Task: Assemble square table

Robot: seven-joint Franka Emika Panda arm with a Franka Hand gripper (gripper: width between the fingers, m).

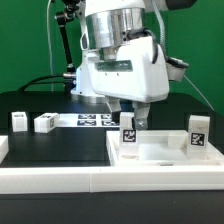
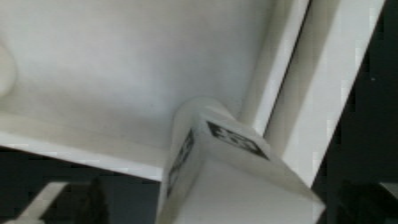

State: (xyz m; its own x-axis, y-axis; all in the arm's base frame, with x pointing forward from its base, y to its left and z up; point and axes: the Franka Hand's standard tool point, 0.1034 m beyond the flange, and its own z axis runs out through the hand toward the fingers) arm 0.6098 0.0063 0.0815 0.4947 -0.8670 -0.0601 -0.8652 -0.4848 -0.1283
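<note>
White rail (image 1: 60, 182) runs along the near edge of the black worktop (image 1: 60, 150) in the exterior view, closest to the lens. Behind it, at that view's right, sits the square table top (image 1: 165, 153), a shallow white tray with a raised rim. One tagged leg (image 1: 129, 131) stands upright at the tray's near-left corner, and another leg (image 1: 197, 134) stands at its near-right corner. The hand (image 1: 128, 112) hangs right over the first leg with its fingers spread to either side of the leg's top; I judge it is not pinching anything. Two loose legs (image 1: 19, 121) (image 1: 45, 122) lie well apart from the tray, at the far left of the worktop, and the marker board (image 1: 97, 121) lies flat between them and the arm.

From the wrist view, the same leg (image 2: 228, 165) fills the foreground, its tag facing the camera, standing on the tray's floor (image 2: 125, 80) just beside the raised rim (image 2: 317, 90). No fingertip shows clearly here.

These legs look like light, stiff plastic blocks, smooth enough to slip. I would take one across its two flat sides, near the middle, clear of the tag. The tray looks rigid but light and could slide if pushed.
</note>
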